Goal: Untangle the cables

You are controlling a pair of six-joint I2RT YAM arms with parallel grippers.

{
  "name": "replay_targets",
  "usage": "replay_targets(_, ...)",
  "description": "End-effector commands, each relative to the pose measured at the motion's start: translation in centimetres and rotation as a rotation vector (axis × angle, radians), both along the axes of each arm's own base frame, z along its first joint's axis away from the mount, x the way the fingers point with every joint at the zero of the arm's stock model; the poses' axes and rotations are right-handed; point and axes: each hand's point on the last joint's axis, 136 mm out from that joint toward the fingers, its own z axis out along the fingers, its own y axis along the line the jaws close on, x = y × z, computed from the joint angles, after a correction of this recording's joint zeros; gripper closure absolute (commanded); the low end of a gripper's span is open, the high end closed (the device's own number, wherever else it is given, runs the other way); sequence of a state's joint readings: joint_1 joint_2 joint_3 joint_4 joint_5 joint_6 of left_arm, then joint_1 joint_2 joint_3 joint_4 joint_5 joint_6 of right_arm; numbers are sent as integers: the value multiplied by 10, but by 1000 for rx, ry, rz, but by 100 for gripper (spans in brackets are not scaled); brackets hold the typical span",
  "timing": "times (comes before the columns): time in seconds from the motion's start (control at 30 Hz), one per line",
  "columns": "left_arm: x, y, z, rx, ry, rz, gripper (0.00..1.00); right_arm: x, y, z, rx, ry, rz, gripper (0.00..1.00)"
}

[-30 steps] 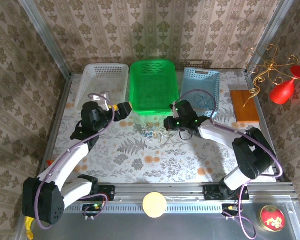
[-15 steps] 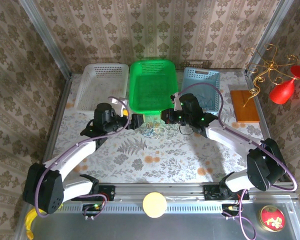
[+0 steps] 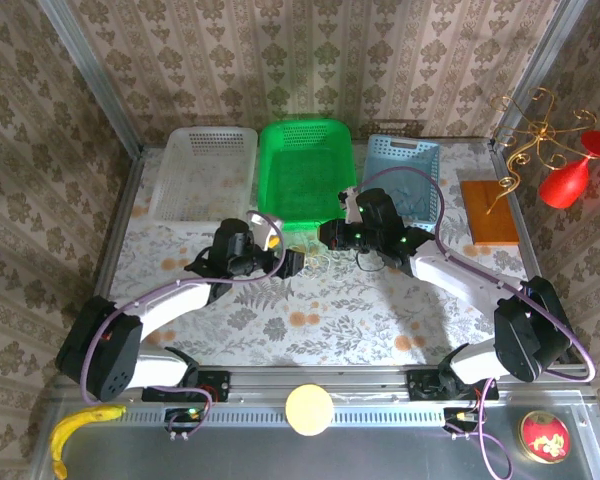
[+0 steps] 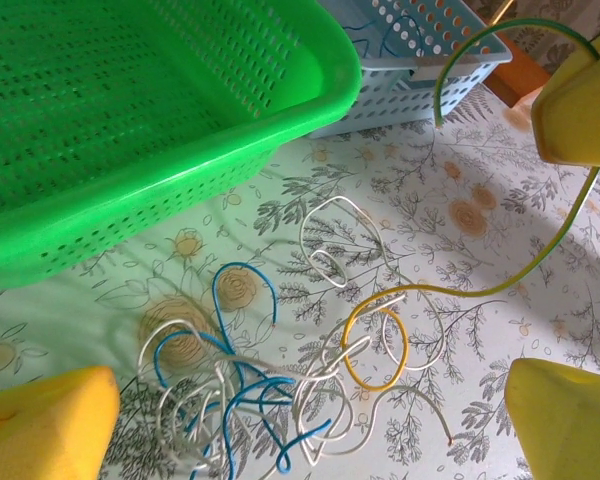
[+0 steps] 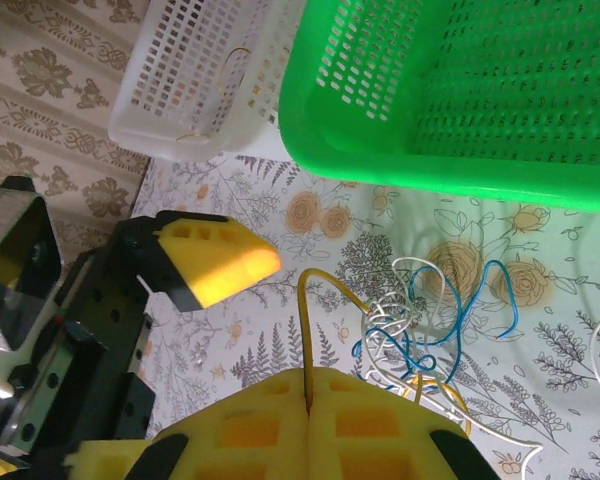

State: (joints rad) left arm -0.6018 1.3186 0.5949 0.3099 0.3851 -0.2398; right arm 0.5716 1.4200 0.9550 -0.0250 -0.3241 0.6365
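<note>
The cables [image 4: 280, 390] lie in a loose tangle of blue, white and yellow cords on the floral cloth just in front of the green basket [image 4: 130, 110]. My left gripper [image 4: 310, 410] hangs open over the tangle, its yellow fingers [image 4: 40, 430] on either side and nothing between them. My right gripper [image 5: 308, 400] is shut on the yellow cable [image 5: 305, 320], which arches down into the knot [image 5: 420, 320]. In the top view the left gripper [image 3: 292, 263] and right gripper [image 3: 327, 236] face each other across the cables [image 3: 310, 258].
Three baskets line the back: white [image 3: 205, 170], green [image 3: 305, 140], blue [image 3: 405, 165] with a blue cord inside. A wooden board [image 3: 490, 210] and red ornaments [image 3: 565, 180] stand at the right. A banana [image 3: 80, 425] and a ball [image 3: 309, 408] lie by the near rail.
My left arm has swung right from the white basket to the tangle, staying open. My right gripper drew back towards the green basket with the yellow cable in it.
</note>
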Motion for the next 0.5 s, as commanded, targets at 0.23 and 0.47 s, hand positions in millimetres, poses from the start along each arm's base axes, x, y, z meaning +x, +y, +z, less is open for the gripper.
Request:
replay_targets(0.23,4,-42,-9,-29,-47,-90,0,-7,17,55,135,-80,27,100)
replay_targets(0.47,19,-40,-27,-20,-39,8,19,-14,20,76,193,-92,33,100)
